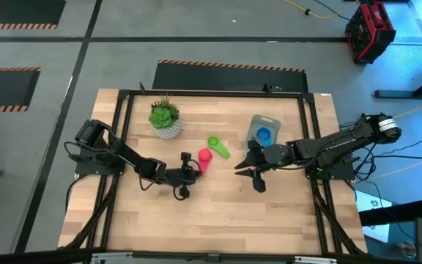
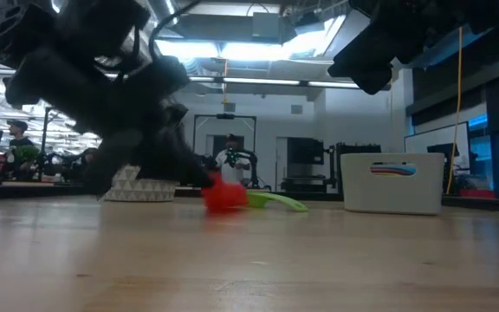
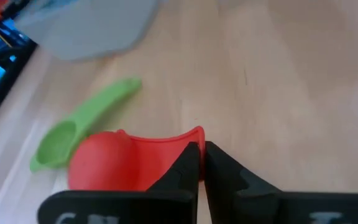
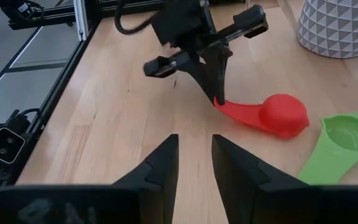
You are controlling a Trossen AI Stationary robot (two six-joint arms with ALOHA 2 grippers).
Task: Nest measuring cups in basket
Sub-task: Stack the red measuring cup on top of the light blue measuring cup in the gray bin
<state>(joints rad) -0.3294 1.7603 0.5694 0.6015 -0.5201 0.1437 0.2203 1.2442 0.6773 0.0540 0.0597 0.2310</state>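
Note:
A red measuring cup (image 1: 204, 159) lies near the table's middle, its bowl (image 4: 283, 114) dome-side up. My left gripper (image 1: 194, 171) is shut on its handle. A green measuring cup (image 1: 218, 147) lies just beyond it, mouth up, on the wood. The pale basket (image 1: 264, 132) stands farther toward the back right with a blue cup (image 1: 264, 135) inside. My right gripper (image 1: 249, 176) hovers open to the right of the red cup, with nothing between its fingers (image 4: 160, 165). My left gripper pinches the free end of the red cup's handle (image 3: 196, 132) between its two fingertips (image 4: 216, 87). The fingers come slanting down from the table's left and meet the handle crosswise. The cup's bowl (image 3: 101, 168) rests on the table.
A small green plant in a white patterned pot (image 1: 166, 121) stands at the back left of the table. A black frame (image 1: 196, 94) rims the table. Bare wood (image 1: 218, 220) lies along the near side.

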